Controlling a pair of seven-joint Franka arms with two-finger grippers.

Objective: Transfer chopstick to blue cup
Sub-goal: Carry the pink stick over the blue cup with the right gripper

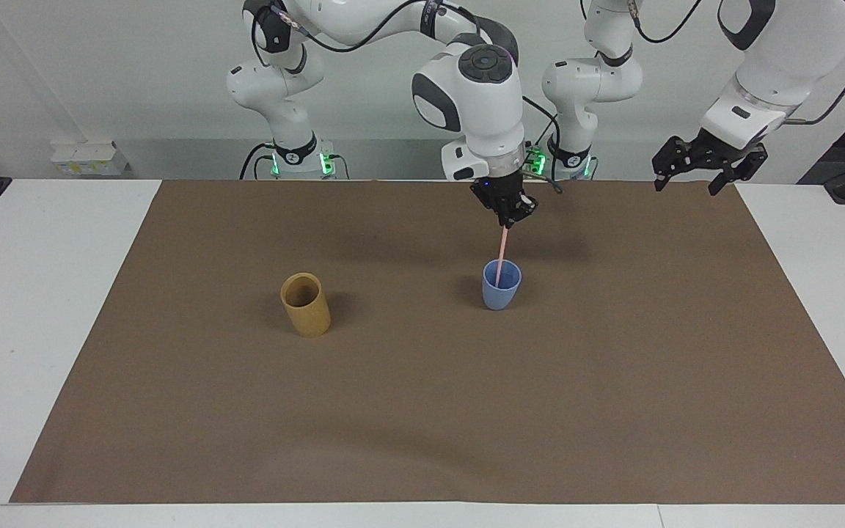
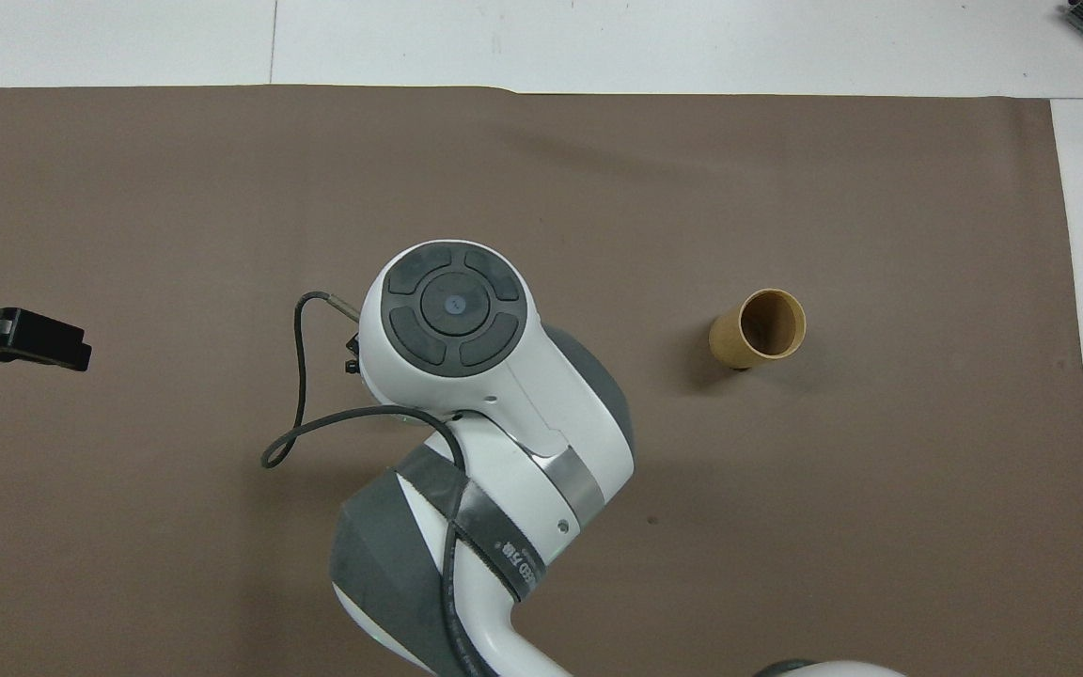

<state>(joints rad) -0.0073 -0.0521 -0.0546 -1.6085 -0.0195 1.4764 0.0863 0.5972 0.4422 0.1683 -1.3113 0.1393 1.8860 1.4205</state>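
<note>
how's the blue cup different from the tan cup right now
The blue cup is shorter and tapers toward its base; the tan cup is taller and straight-sided. The blue cup has the chopstick reaching into it; the tan cup looks empty. Both stand upright, open-topped, on the brown mat.

No legible text, brand or number is found on any item. The dark band on the right arm point(image 2: 494, 555) carries small white lettering, too small to read.
</note>
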